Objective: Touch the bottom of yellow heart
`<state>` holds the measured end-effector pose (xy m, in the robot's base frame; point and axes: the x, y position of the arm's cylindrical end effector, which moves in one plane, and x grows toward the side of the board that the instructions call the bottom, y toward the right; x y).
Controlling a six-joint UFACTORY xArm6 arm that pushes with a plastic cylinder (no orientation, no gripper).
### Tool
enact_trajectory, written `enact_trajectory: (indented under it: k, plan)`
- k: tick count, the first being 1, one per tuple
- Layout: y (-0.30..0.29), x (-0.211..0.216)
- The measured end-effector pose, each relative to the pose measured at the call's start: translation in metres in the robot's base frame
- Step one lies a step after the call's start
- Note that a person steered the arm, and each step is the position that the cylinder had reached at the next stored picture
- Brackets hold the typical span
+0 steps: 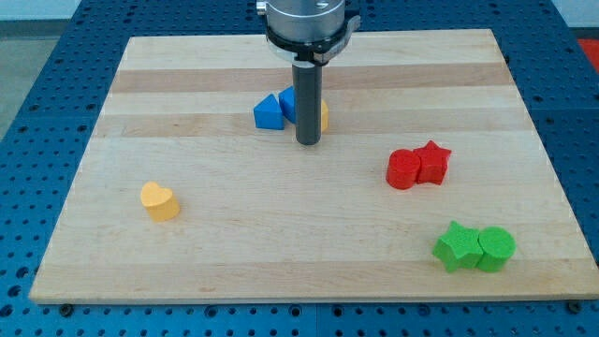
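Rod is standing vertical, my tip [308,143] resting beside blue blocks [269,113]; yellow heart [159,200] is lying well apart, toward the view's lower left. No jaws fitted.

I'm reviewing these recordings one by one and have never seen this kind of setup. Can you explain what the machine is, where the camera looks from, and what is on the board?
There is one picture, from a single camera looking down at an angle across a wooden board on a blue perforated table. The machine is a robot arm with no pincer. It ends in a straight dark rod, and my tip slides on the board to push blocks. Nothing is held.

The tip stands near the view's top centre, just in front of a blue triangular block, a second blue block and a yellow block that the rod partly hides. The yellow heart, the task's target, lies far off at the view's lower left, untouched. At the right sit a red cylinder touching a red star, and lower down a green star beside a green cylinder.
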<state>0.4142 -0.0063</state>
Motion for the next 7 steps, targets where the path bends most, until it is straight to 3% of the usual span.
enact_trajectory:
  k: [2, 3, 4, 5, 7]
  plan:
    - [-0.024, 0.091]
    - [-0.113, 0.130]
    - [-0.212, 0.143]
    - [-0.257, 0.137]
    - [-0.221, 0.101]
